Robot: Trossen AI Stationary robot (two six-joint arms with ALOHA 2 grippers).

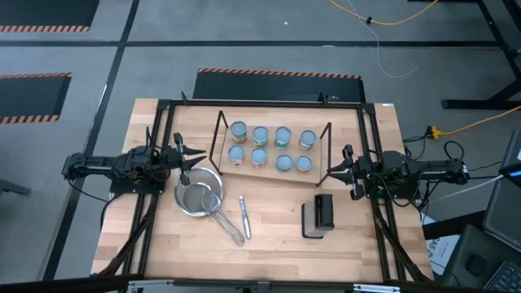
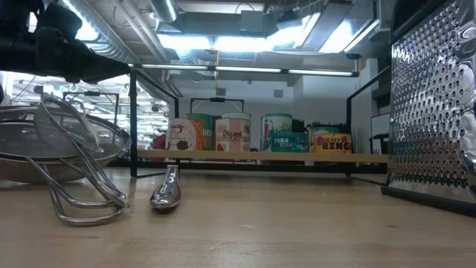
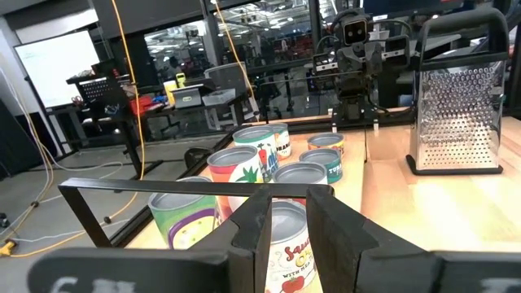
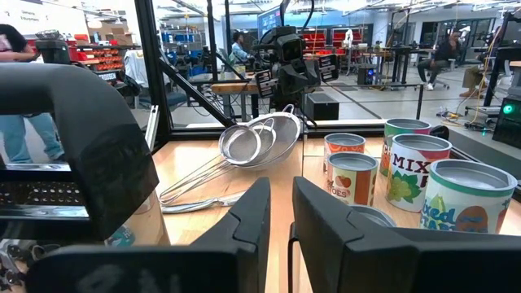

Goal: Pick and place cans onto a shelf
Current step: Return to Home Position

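Nearest on the wooden table (image 1: 269, 248), right of centre, stands a box grater (image 1: 319, 214). Left of it lies a spoon (image 1: 244, 216), its long axis running near to far. Left of the spoon sits the mesh strainer (image 1: 199, 195), bowl on the far side and wire handle reaching toward the near right.

Farther back, the two arms are held raised at the table's sides, each pointing inward. The left gripper (image 1: 189, 156) is just beyond the strainer and near the shelf's left wire frame. Its fingers are drawn almost together, with only a slim slit between them and nothing in it. The right gripper (image 1: 340, 169) is close to the shelf's right wire frame, beyond the grater. Its fingers are also nearly pressed together and hold nothing.

Between the grippers, in the far middle of the table, is the shelf (image 2: 260, 157). Its long axis runs left to right, with the right end sitting slightly nearer than the left. All eight cans (image 1: 260, 135) stand on it upright, silver tops facing up. They form two rows of four along the board's length, one near and one far. In the low view, the near row's labels face the near edge.
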